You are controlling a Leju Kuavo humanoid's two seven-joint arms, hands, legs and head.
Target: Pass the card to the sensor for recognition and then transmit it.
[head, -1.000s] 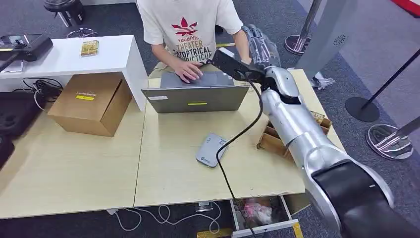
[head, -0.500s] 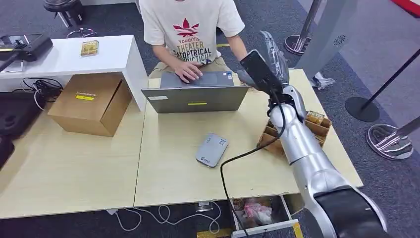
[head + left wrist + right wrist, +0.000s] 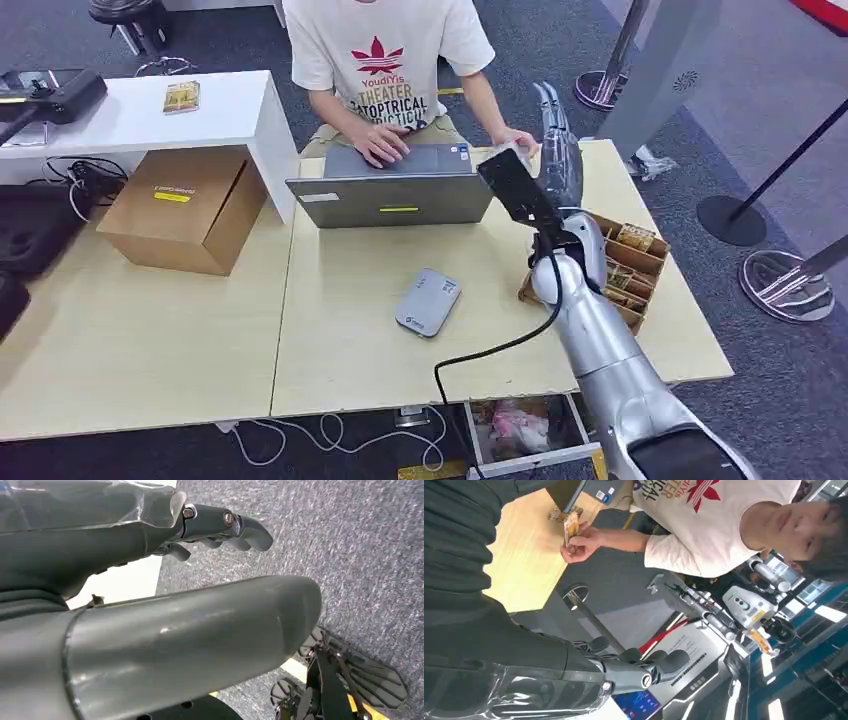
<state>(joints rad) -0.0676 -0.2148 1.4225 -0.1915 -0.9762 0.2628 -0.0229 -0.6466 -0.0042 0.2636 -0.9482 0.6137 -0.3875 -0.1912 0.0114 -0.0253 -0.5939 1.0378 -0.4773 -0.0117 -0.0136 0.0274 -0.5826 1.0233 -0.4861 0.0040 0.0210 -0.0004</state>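
The card (image 3: 570,526) is pinched in a person's hand (image 3: 518,139) over the far edge of the table, beside the laptop (image 3: 400,196). My right hand (image 3: 556,140) is raised just right of that hand, fingers straight and apart, holding nothing; its fingers (image 3: 644,669) look empty in the right wrist view too. The grey card sensor (image 3: 428,301) lies flat in the middle of the wooden table (image 3: 340,350), left of my right forearm. My left hand (image 3: 220,525) hangs over grey carpet with nothing in it.
A wooden card box (image 3: 628,262) with compartments sits on the table behind my right forearm. A cardboard box (image 3: 180,208) stands at the left under a white shelf (image 3: 130,112). A black cable (image 3: 490,348) trails across the table. Stanchion bases stand on the right.
My right arm has swung back from over the laptop toward the right, and the hand has turned upright. The person's hand has come down to the table edge holding the card.
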